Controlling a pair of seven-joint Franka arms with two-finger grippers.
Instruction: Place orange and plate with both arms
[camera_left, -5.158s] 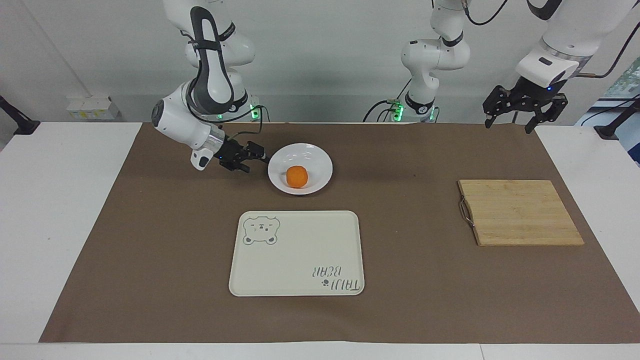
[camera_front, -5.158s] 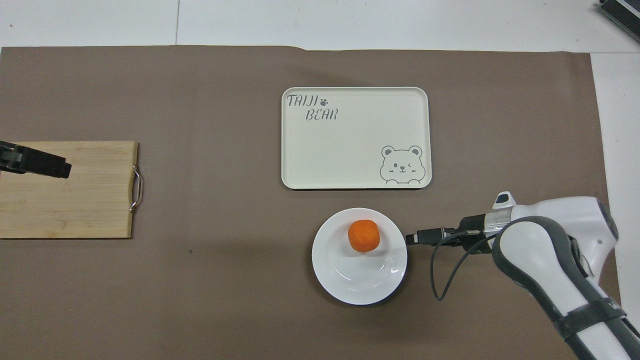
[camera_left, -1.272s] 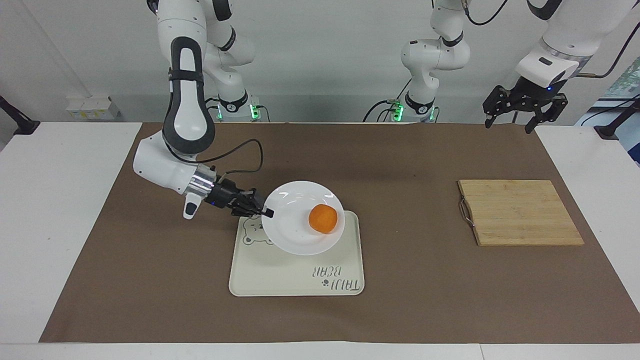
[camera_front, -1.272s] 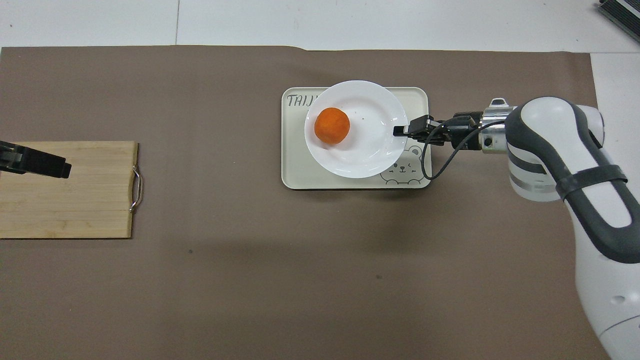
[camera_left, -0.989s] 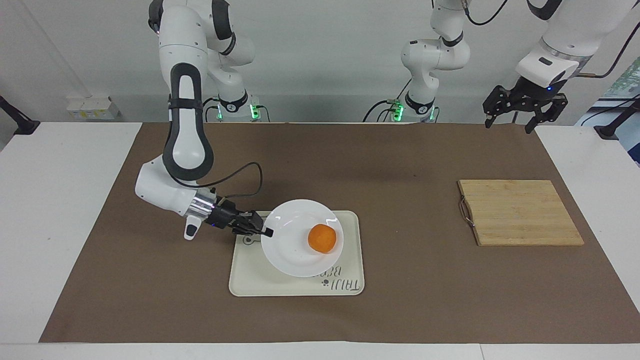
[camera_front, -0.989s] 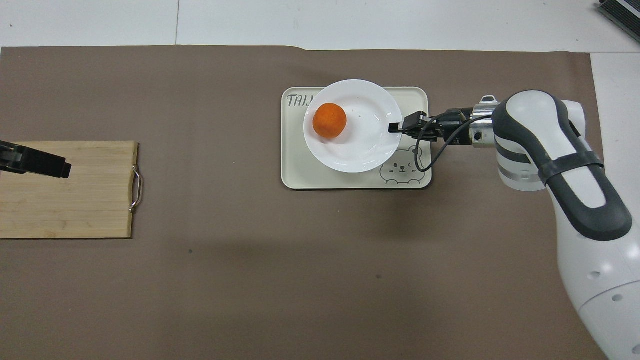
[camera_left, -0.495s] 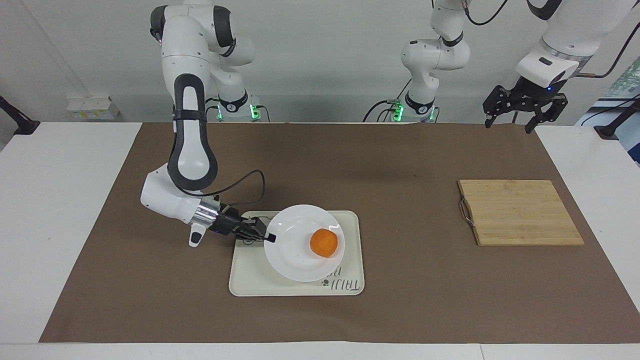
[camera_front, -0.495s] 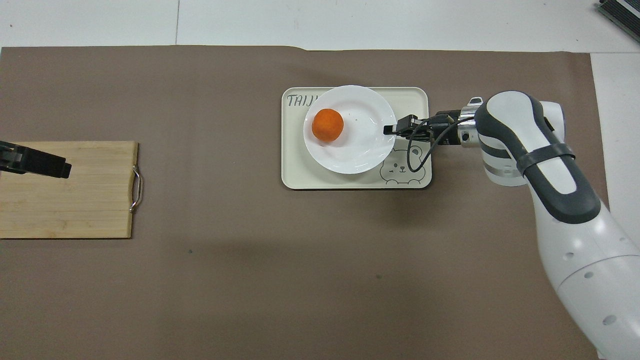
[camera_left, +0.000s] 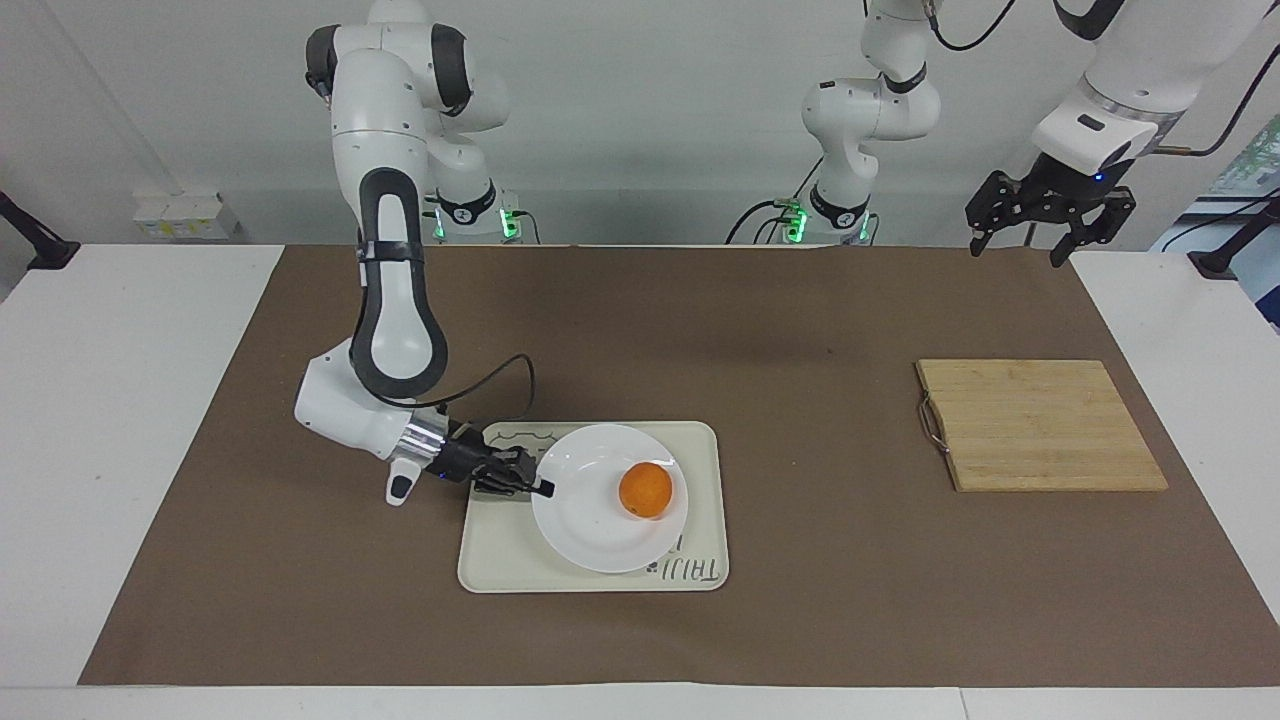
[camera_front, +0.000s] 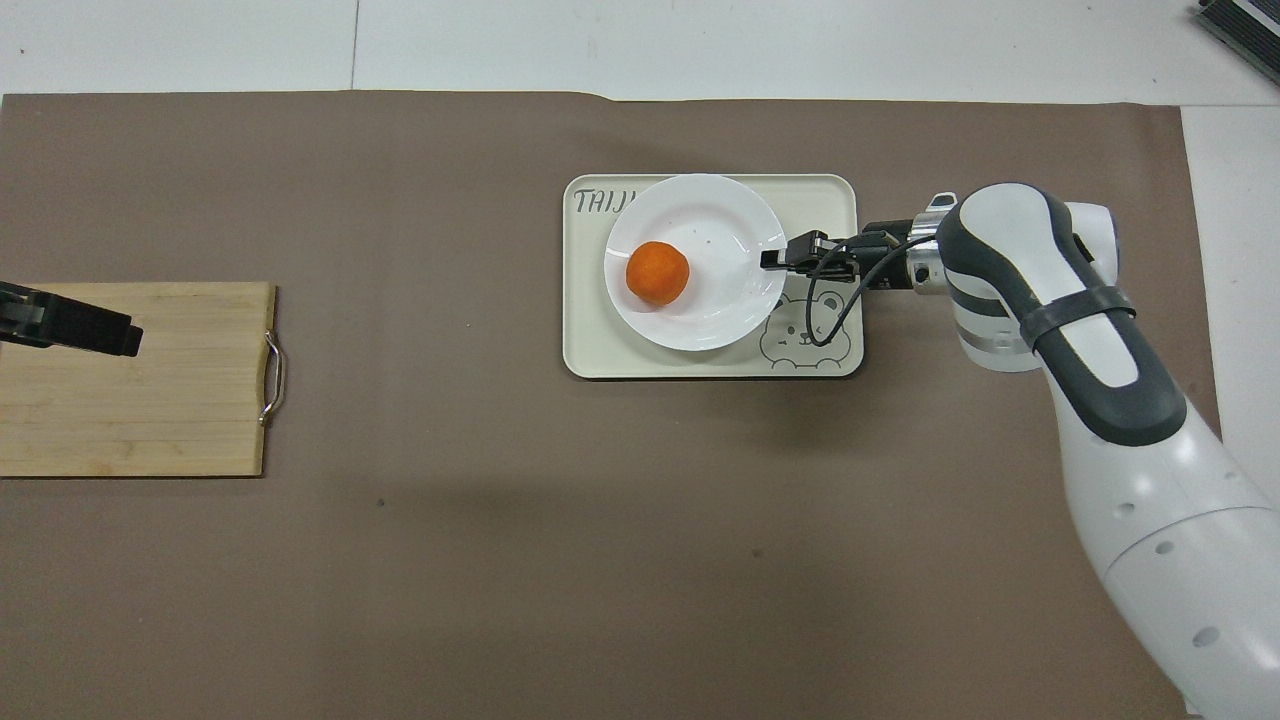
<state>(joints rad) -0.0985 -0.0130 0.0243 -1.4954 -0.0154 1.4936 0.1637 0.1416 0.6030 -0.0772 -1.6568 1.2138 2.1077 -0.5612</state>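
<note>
Plate (camera_left: 608, 512) with orange (camera_left: 645, 490) resting on tray (camera_left: 490, 560), rim pinched by right gripper (camera_left: 543, 488), left gripper (camera_left: 1048, 220) wide, waiting; risk: dragging plate off-centre, rolling orange out.

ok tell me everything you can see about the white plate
The plate is round, glossy and plain white, with a shallow dished centre, and looks ceramic. It sits level on the cream bear tray, upright. The orange rests inside it, off-centre. The right gripper is at its rim, on the side toward the right arm's end.
</note>
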